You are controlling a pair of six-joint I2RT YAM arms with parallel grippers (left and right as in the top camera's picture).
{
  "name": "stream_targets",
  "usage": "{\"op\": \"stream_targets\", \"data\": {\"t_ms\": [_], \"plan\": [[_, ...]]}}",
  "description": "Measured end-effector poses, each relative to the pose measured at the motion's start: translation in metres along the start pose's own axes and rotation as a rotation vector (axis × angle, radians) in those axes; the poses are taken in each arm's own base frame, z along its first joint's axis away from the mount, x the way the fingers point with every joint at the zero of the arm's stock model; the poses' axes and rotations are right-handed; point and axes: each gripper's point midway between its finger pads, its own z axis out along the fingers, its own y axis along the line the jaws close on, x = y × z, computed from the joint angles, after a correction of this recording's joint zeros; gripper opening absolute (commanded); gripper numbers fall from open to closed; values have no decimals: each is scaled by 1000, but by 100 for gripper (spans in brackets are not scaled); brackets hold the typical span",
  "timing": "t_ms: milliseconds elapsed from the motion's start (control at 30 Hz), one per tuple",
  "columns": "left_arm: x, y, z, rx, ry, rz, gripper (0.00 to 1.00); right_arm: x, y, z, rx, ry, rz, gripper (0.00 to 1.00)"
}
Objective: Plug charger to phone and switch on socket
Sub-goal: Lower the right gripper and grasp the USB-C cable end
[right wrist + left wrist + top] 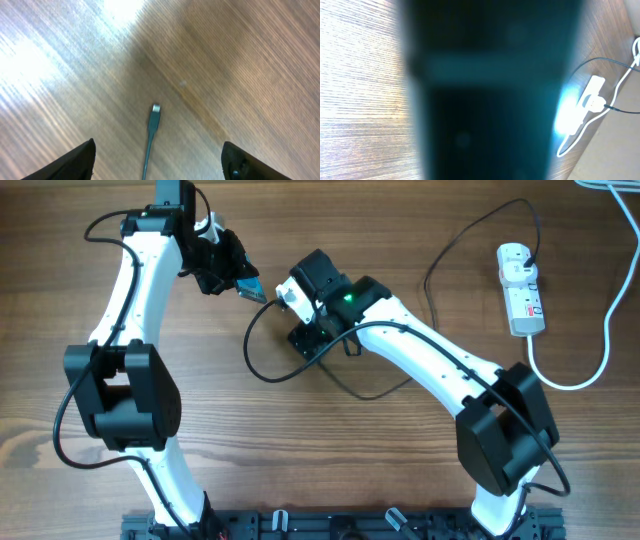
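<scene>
My left gripper (230,272) is shut on the phone (248,287) and holds it tilted above the table at the back left. In the left wrist view the phone (490,100) is a dark teal blur that fills the middle and hides the fingers. The charger, a thin black cable (256,362), loops across the middle of the table. Its metal tip (154,109) lies flat on the wood between my right gripper's (157,152) fingers, which are wide open and do not touch it. In the overhead view my right gripper (292,315) sits just right of the phone.
The white socket strip (522,288) lies at the back right with a white plug fitted, and shows in the left wrist view (592,95). Its thick white cord (600,340) curves to the right edge. The black cable runs from the plug in an arc (470,230).
</scene>
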Motion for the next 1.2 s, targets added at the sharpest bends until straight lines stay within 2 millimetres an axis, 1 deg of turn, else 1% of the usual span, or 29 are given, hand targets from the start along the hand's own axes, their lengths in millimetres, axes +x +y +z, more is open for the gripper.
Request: {"op": "stream_targets", "data": {"t_ms": [33,100,133,167,200,233,267,300,333,367,400,467,500,533,633,800,867,967,1133,1200], "plan": [[0,0,0,0,0,0,4,10,2,3,-8,37,13,100],[0,0,0,0,0,0,4,26,8,14,-40,90,20,100],[0,0,0,0,0,0,4,34,14,22,-77,112,25,92],[0,0,0,0,0,0,4,39,19,27,-105,125,28,77],[0,0,0,0,0,0,4,40,22,30,-124,124,29,52],[0,0,0,0,0,0,4,41,24,32,-130,121,25,37],[0,0,0,0,0,0,4,40,22,32,-123,116,35,35],[0,0,0,0,0,0,4,40,18,33,-97,119,49,17],[0,0,0,0,0,0,4,41,13,33,-70,124,62,13],[0,0,0,0,0,0,4,41,11,33,-55,124,64,13],[0,0,0,0,0,0,4,39,9,34,-45,115,71,17],[0,0,0,0,0,0,4,36,8,34,-42,102,77,18],[0,0,0,0,1,0,4,36,8,34,-38,104,82,23],[0,0,0,-1,1,-1,4,37,6,34,-29,106,95,24],[1,0,0,-1,2,-1,4,40,3,38,-6,123,131,24],[1,0,0,-1,2,-1,4,54,7,59,-1,183,139,24],[1,0,0,-1,2,-1,4,57,8,64,-3,195,136,24],[1,0,0,-1,2,-2,4,57,8,65,-3,192,138,27],[1,1,0,-3,6,-4,4,60,8,78,1,163,146,26],[2,1,0,-4,8,-5,4,54,6,79,7,135,144,25]]}}
